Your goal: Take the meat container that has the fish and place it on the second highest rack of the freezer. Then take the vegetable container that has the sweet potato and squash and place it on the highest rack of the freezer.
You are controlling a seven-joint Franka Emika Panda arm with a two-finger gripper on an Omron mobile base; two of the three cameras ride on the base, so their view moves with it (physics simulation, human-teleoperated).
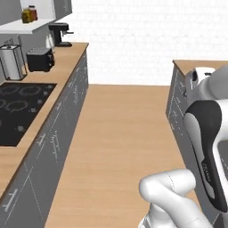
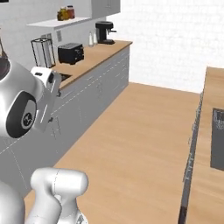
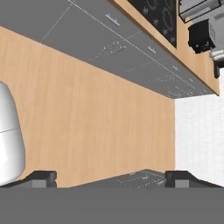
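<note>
My gripper point(image 3: 111, 178) is open, its two dark fingertips point(image 3: 41, 177) standing wide apart with nothing between them. It points down at the wooden floor point(image 3: 96, 118) of the kitchen aisle, beside a row of grey cabinet fronts point(image 3: 113, 48). The white arm point(image 1: 205, 147) is folded high at the right of the left base view. The meat container, the fish, the vegetable container and the freezer are out of view.
The left counter point(image 1: 67, 62) carries a black cooktop point(image 1: 22, 107), a toaster point(image 1: 40, 59), a paper-towel stand point(image 1: 11, 62) and a coffee machine point(image 1: 60, 34). A second counter point(image 2: 212, 96) runs along the right. The wooden floor point(image 1: 120, 133) between them is open.
</note>
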